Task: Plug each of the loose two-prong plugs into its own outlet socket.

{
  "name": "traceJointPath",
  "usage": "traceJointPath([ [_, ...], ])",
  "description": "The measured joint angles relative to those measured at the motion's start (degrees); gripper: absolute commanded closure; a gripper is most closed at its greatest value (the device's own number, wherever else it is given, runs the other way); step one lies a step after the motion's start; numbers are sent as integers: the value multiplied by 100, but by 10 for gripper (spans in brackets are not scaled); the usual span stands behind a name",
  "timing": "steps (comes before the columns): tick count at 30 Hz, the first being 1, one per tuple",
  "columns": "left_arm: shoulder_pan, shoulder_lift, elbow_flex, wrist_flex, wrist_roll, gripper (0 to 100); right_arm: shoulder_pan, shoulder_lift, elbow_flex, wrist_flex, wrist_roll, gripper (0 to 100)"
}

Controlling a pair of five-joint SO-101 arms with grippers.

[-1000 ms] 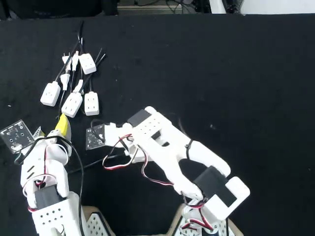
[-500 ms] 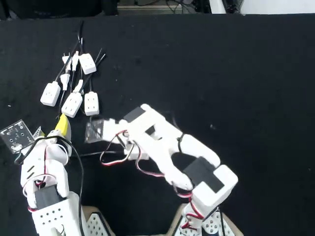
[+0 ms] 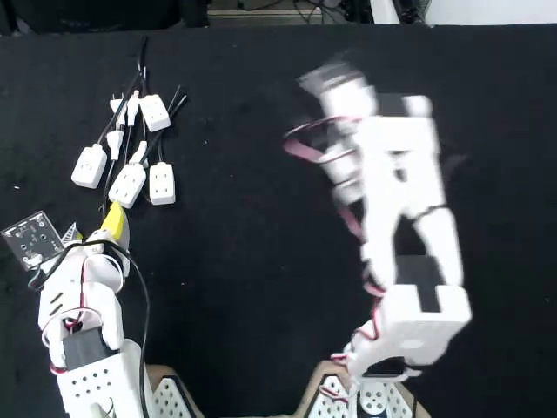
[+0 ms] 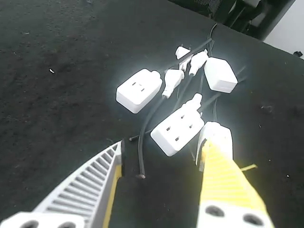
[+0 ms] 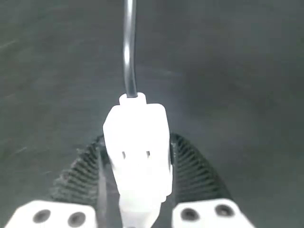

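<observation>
Any marking on the white parts was too small to read. Four outlet sockets [image 3: 127, 184] lay in a loose cluster at the far left of the black table [image 3: 261, 261], tangled with dark cords [image 4: 140, 152]. The left wrist view showed them one by one: a two-slot socket [image 4: 139, 90], a longer socket [image 4: 181, 129] showing several slots, a block [image 4: 219, 74] with a plain face up, and a fourth socket [image 4: 216, 137] partly hidden behind the yellow finger [image 4: 223, 185]. Three loose plugs [image 4: 172, 80] could be counted among them, two lying side by side at the far end of the cluster and one just beside the two-slot socket. The left gripper [image 4: 161, 147] hung just short of this cluster with its jaws spread wide and nothing between them. The right gripper [image 5: 137, 147] was clamped on a fifth piece, a corded socket [image 5: 137, 123] with two slots facing the camera and its cord running straight away from the jaws. In the high view the right arm [image 3: 400, 192] stretched over the middle of the table, well apart from the cluster.
</observation>
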Motion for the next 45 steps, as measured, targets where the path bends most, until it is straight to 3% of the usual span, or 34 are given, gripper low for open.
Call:
traceJointPath([
  [4,0,0,0,0,0,737,1064,26,-79,-466,-79,985],
  [9,0,0,0,0,0,737,1670,633,-484,-756,-79,986],
  [18,0,0,0,0,0,737,2418,3015,-3367,-580,-70,984],
  [30,0,0,0,0,0,737,2681,6101,-7701,158,-70,984],
  [45,0,0,0,0,0,737,2901,6453,-8158,9,-70,983],
])
